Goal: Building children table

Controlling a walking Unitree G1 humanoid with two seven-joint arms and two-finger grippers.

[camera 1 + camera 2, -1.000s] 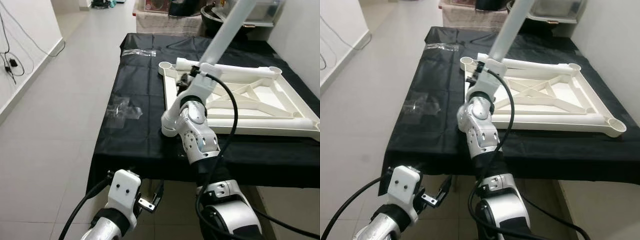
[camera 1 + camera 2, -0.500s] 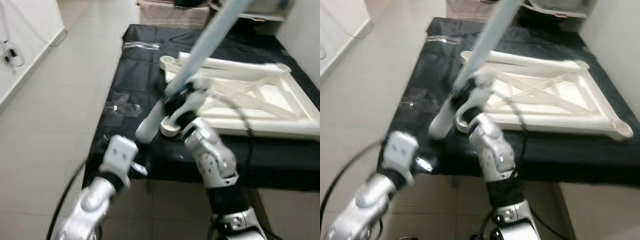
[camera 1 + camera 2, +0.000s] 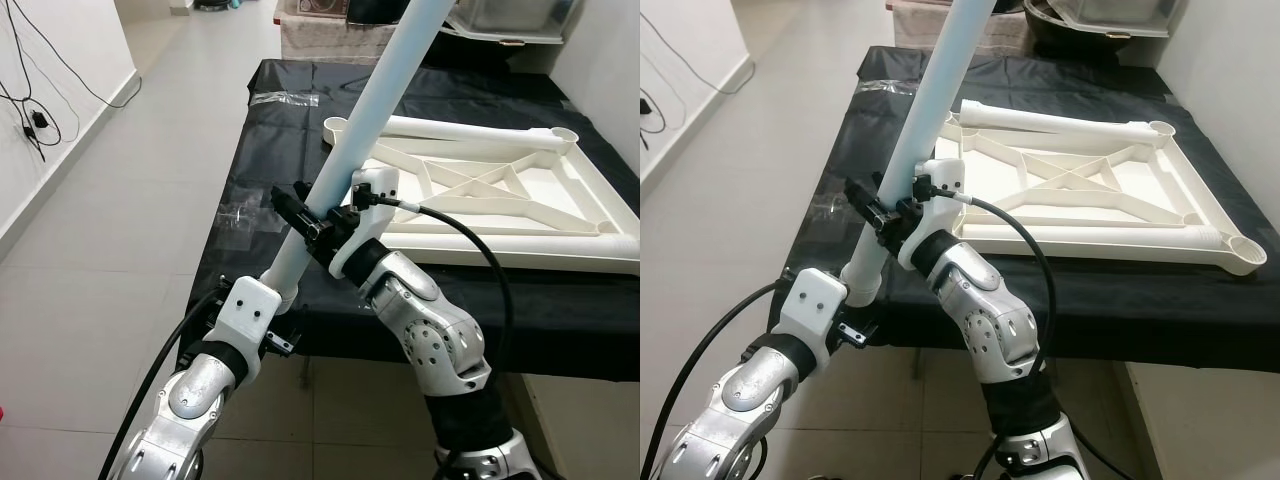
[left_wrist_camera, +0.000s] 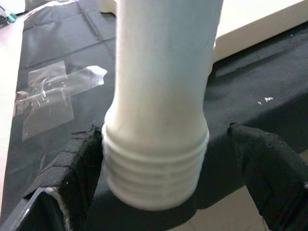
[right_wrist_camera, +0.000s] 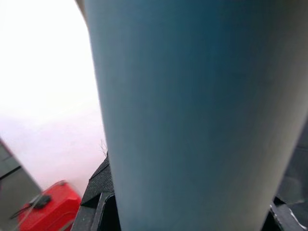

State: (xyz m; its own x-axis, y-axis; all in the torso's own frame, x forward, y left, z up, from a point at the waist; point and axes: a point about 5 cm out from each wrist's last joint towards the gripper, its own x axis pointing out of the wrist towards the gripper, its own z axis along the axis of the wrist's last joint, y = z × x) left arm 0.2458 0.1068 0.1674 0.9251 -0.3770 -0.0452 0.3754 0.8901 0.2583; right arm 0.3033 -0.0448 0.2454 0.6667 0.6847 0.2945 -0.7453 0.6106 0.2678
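— What did the table leg (image 3: 370, 105) look like?
— A long, smooth white tube, plain along its length, with a slightly wider ribbed, threaded-looking end (image 4: 153, 163) at the bottom. It stood tilted, its lower end down by the near edge of the desk (image 3: 260, 130) and its upper end running up past the top of the head views.

— Who held it?
— The right claw (image 3: 318, 226) was clamped around it partway up, black fingers on either side of the tube. The left claw (image 4: 161, 192) sat at the threaded end with its fingers (image 4: 79, 168) spread: one pad touched the ribs, the other stood well apart, so it was not gripping.

— And the rest of the children's table?
— The white tabletop frame (image 3: 500, 200) lay upside down on the black cloth of the desk, beside the right arm. It had a rim all round, crossed ribs inside, and round sockets at the corners, such as the one (image 3: 338, 126) at the far left corner.

— Anything else on the desk?
— Pieces of clear tape stuck to the cloth, some near the left edge (image 3: 245, 215) and some farther back (image 3: 283, 98).

— Any brand, label or writing?
— None that could be read on the leg, the frame or the tape.

— Other details?
— Black cables (image 3: 25, 110) hung on the wall to the left, and something red (image 5: 45, 204) lay on the floor in the right wrist view.
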